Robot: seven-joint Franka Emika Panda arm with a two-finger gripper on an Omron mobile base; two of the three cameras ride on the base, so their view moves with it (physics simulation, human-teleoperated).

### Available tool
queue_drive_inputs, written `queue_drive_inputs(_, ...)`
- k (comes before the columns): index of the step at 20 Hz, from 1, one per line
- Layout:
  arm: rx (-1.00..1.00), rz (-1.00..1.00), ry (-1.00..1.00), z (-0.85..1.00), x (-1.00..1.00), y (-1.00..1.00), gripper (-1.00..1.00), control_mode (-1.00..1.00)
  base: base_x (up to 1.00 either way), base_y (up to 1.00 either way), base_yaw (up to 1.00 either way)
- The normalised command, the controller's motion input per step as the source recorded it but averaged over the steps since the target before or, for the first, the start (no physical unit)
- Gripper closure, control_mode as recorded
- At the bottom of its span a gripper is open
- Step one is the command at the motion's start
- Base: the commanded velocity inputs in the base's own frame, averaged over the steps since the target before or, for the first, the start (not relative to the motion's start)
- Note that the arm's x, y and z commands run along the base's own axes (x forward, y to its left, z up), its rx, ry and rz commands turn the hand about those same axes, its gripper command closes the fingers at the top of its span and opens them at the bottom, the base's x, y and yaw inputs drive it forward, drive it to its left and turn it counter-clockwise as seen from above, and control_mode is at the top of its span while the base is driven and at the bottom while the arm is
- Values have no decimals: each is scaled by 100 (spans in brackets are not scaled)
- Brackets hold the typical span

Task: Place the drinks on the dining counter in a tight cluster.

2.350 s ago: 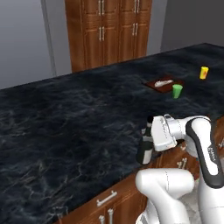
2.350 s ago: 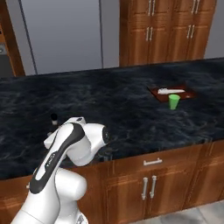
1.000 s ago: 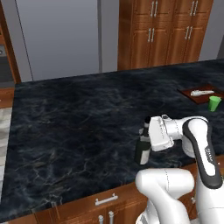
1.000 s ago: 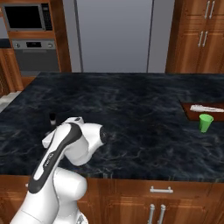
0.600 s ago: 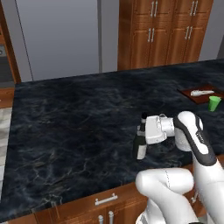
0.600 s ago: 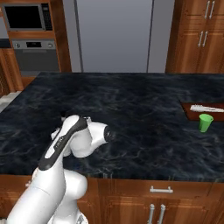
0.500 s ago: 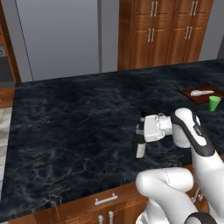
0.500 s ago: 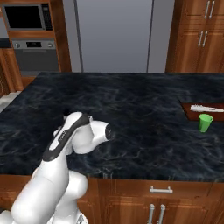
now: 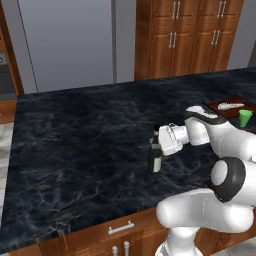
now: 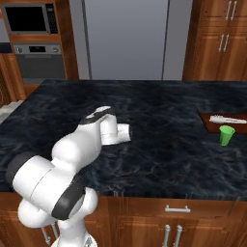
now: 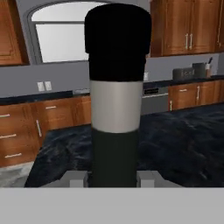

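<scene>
So the tool (image 9: 156, 150) is clenched on the wine bottle (image 9: 155, 161), holding it upright right over the tabletop (image 9: 75, 135). Over the last half second the arm swung it out further over the marble, away from the near edge. Green cup (image 9: 244, 118) and tray (image 9: 226, 106) sit far right. Looks ready to set down, no other drinks around yet.

The white arm is seen bent at the elbow, forearm reaching level toward nine o'clock in the left base view. The end effector (image 9: 156, 150) is held turned sideways, wrist level, fingers (image 9: 152, 147) clamped tight on something dark and upright, which is carried low above the bench.
</scene>
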Motion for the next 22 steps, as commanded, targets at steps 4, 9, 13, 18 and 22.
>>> queue_drive_inputs(4, -1, 34, -20, -33, 66, -7, 100, -100, 0, 0, 0)
queue_drive_inputs(9, 0, 16, -1, -32, 62, 0, 100, -100, 0, 0, 0)
queue_drive_inputs(13, 6, 4, 17, -28, 58, 0, 100, -100, 0, 0, 0)
queue_drive_inputs(18, 0, 1, 4, -54, 9, 5, 100, -100, 0, 0, 0)
queue_drive_inputs(22, -5, 0, 0, -61, -29, 20, 100, -100, 0, 0, 0)
